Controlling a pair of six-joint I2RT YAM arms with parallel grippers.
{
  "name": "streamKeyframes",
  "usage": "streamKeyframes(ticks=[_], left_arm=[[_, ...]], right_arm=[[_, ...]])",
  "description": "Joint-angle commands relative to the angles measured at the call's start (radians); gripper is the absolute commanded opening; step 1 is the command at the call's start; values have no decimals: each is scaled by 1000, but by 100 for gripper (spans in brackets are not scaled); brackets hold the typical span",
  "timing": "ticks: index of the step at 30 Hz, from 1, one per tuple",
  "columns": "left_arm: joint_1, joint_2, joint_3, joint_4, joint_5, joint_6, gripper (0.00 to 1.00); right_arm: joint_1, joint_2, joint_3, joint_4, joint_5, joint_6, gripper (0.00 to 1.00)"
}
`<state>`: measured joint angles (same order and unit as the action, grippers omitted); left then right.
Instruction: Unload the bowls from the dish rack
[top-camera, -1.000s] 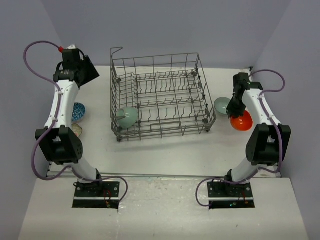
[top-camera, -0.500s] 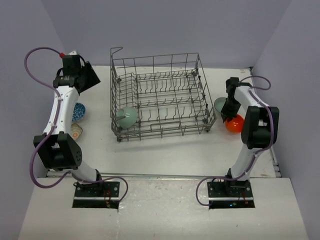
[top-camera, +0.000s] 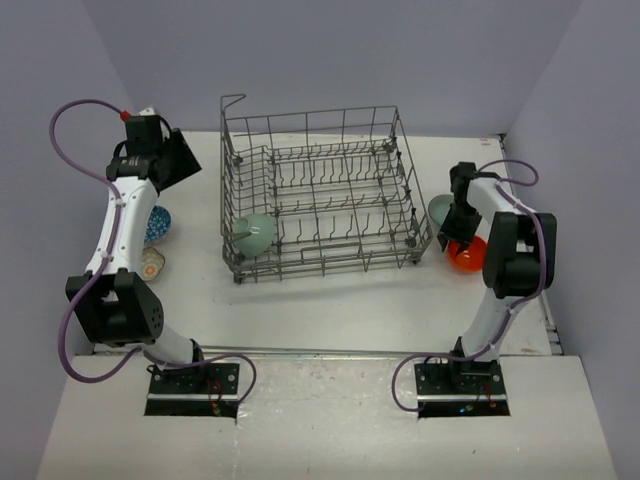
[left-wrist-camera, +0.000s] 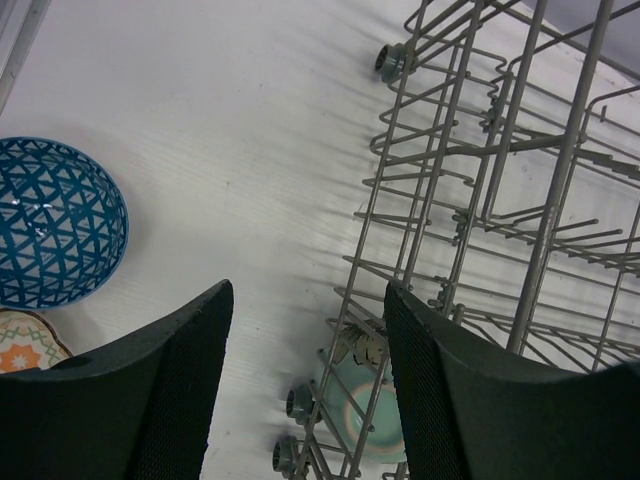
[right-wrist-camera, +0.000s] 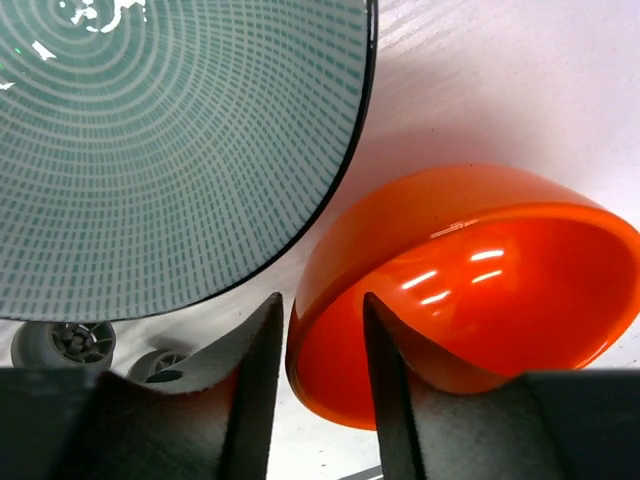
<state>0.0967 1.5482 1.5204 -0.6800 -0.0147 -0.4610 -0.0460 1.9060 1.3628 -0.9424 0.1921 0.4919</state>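
Note:
The grey wire dish rack (top-camera: 320, 195) stands mid-table. One mint-green bowl (top-camera: 256, 234) leans on its edge in the rack's front left corner. My left gripper (top-camera: 178, 162) hovers open and empty just left of the rack, with that bowl (left-wrist-camera: 369, 424) showing below between its fingers. My right gripper (top-camera: 461, 236) is opening at the rim of the orange bowl (top-camera: 467, 255), low at the table right of the rack, one finger inside the bowl (right-wrist-camera: 470, 290). The second mint-green bowl (top-camera: 441, 208) sits just behind it (right-wrist-camera: 170, 140).
The blue bowl (top-camera: 157, 222) and the whitish patterned bowl (top-camera: 152, 262) sit on the table left of the rack, under the left arm; both show in the left wrist view (left-wrist-camera: 55, 220) (left-wrist-camera: 25, 345). Rack wheels (right-wrist-camera: 70, 340) are close to the right gripper.
My right gripper has carried the orange bowl down, next to the mint-green bowl by the rack. The left gripper has shifted slightly.

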Motion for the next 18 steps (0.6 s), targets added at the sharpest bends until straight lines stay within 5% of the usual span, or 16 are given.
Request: streamKeyframes(ticks=[1,8,13,18], left_arm=[[-3,-19,-25,0,5,4,63],[-2,-11,-83,13,2,13,64],[-2,10,-121,17,-10,27,64],[-3,29,-166,16,1,21,63]], right_arm=[[3,-81,-4,17,26,-4,40],[6,-280,-8,-7,27,13,54],[14,-436,159,-113,1,-7,56],[185,-421,458,-133,-305,-12,57]])
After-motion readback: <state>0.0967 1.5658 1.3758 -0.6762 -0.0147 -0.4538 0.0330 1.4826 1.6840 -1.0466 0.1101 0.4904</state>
